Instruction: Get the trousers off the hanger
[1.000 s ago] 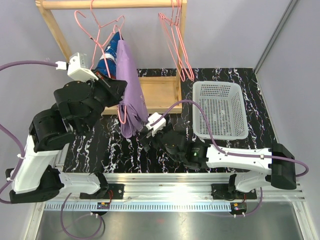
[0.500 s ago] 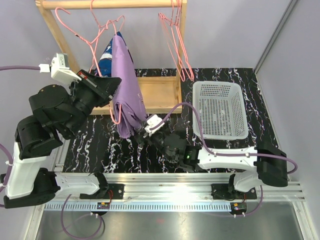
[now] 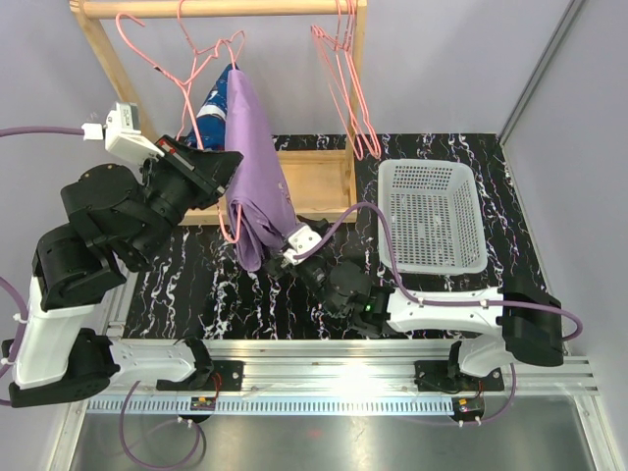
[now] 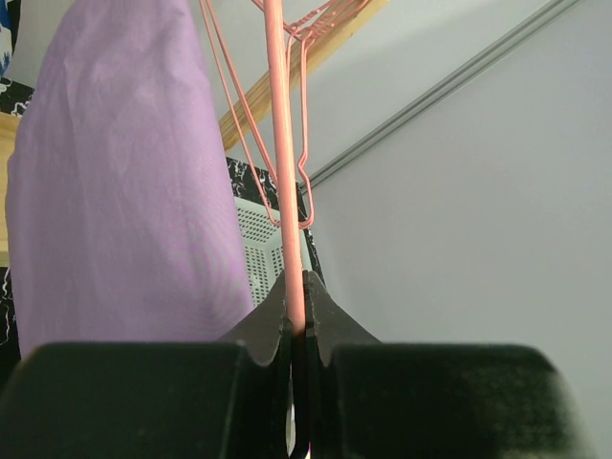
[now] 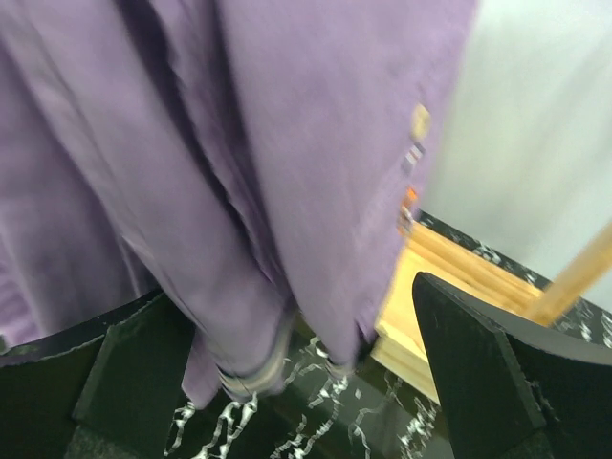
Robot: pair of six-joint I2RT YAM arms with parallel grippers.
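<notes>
Lilac-purple trousers [image 3: 257,172] hang folded over a pink wire hanger [image 3: 232,221] below the wooden rail. Dark blue trousers with white splashes [image 3: 213,106] hang behind them on the same rack. My left gripper [image 3: 228,169] is shut on the pink hanger's wire [image 4: 287,191], with the lilac cloth [image 4: 115,191] just to its right. My right gripper [image 3: 285,257] is open at the hanging lower end of the lilac trousers [image 5: 287,163], its fingers [image 5: 478,373] on either side of the cloth's hem without closing on it.
More empty pink hangers [image 3: 343,78] hang on the wooden rack [image 3: 226,8]. A white mesh basket [image 3: 432,211] stands at the right on the black marbled table [image 3: 196,285]. The rack's wooden base [image 3: 314,182] lies behind the trousers.
My left arm swung left and lifted the hanger, then steadied; the trousers swayed. My right gripper moved up and left to the lilac trousers' lower end.
</notes>
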